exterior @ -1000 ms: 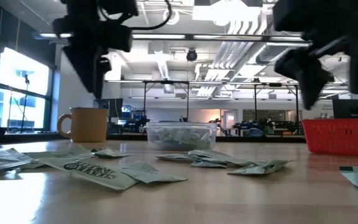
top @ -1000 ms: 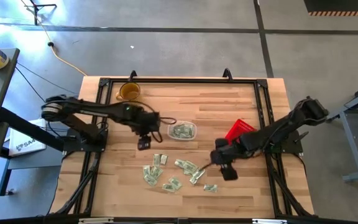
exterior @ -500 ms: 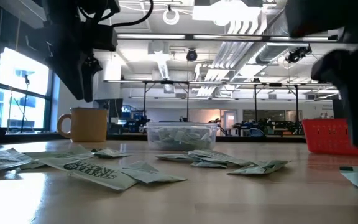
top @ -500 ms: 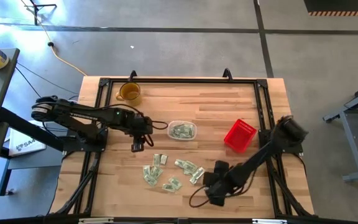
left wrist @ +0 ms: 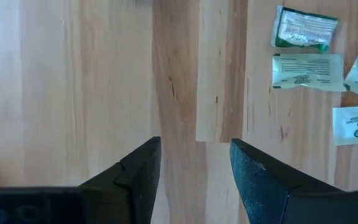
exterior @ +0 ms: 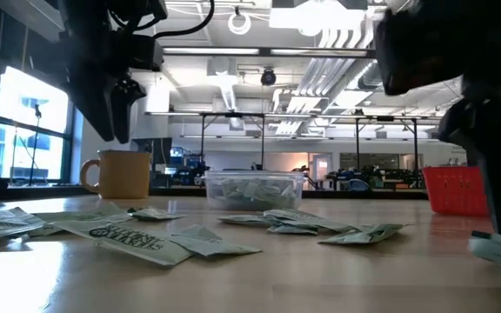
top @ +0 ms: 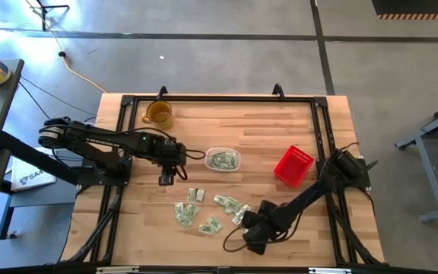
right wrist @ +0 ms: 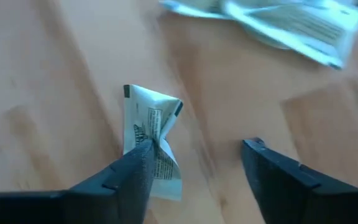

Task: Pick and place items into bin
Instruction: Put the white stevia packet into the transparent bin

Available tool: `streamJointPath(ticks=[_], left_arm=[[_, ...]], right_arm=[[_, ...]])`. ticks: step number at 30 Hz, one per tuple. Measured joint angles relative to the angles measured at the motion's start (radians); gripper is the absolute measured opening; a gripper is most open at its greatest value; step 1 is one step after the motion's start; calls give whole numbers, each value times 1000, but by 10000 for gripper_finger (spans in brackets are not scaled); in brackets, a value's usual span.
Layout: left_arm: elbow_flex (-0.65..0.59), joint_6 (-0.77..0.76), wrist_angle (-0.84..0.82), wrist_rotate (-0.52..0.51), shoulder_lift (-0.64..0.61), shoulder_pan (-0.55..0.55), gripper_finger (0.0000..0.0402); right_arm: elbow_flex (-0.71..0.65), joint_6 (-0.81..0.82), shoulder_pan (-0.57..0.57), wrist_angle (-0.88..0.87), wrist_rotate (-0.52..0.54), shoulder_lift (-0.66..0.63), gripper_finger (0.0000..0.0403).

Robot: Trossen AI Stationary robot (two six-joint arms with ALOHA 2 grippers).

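In the high view, the bin (top: 223,159) sits at mid-frame on the worktop (top: 226,122), already holding several packets, while the loose packets (top: 204,213) lie scattered below it toward the lower centre. The left end effector (top: 166,178) hangs just left of the bin over bare wood; the right end effector (top: 251,237) is low in the frame, right of the scatter, with one packet (top: 258,230) close by it. A mug (top: 157,113) stands at upper left and a red basket (top: 293,166) right of centre. In the low view the bin (exterior: 253,189) shows at centre with packets inside, and flat packets (exterior: 137,239) spread across the foreground. In the left wrist view the fingers (left wrist: 132,177) stand apart with nothing between them, packets (left wrist: 305,28) at the upper right. In the right wrist view the fingers (right wrist: 135,171) are spread wide, a crumpled packet (right wrist: 151,140) resting against one finger but not pinched. These packets look light, thin and soft; they would likely slide on the wood, so a raised crinkle or folded edge seems the best place to take hold.
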Motion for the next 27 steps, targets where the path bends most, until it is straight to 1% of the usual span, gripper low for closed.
streamJointPath(ticks=[3,7,9,11,13,15,18,22,27], left_arm=[[0,16,0,-11,0,1,225],[0,17,0,-21,0,1,223],[0,17,-2,-22,0,1,221],[0,17,-2,-23,0,1,221],[0,18,-1,-23,0,1,221],[0,24,2,-24,0,1,221],[0,37,9,-28,0,1,221],[0,44,5,-50,0,1,221],[0,25,-12,-50,0,1,221]], right_arm=[[-18,9,-31,-28,-3,-7,192],[-23,-59,-65,-31,-21,-17,122],[-28,-83,-74,-42,-6,-41,92],[-32,-84,-76,-58,27,-76,71],[-27,-75,-75,-57,56,-121,63],[-25,-57,-71,-71,68,-147,66],[-28,-58,-64,-76,82,-153,92],[-28,-61,-54,-77,85,-158,151],[-29,-78,-37,-81,125,-158,227]])
